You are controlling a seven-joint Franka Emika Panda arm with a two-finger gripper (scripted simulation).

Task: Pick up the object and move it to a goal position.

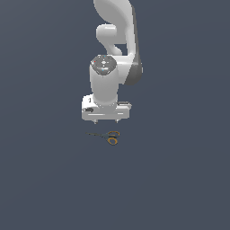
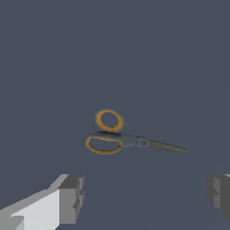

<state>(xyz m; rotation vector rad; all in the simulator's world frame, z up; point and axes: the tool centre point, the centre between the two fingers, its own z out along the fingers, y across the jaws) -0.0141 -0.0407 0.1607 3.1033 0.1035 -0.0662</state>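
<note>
Scissors [image 1: 108,136]: lay flat on the dark floor, directly beneath the gripper [image 1: 106,120], apart from it, blades toward the exterior view's left. Fingers [image 2: 72,197] spread wide, holding nothing (both pads visible at the wrist view's edges). Likely fault: thin, low blades slipping out under closing pads; a descent off-centre toward the orange handles [image 2: 107,132] could pivot the tool rather than lift it.

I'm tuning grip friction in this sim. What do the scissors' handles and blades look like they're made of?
Scissors: the orange-yellow ringed handles look like matte plastic, shading into grey towards the blades, with no shine. The blades are thin, dark grey and dull, perhaps metal, but the render leaves that open.
</note>
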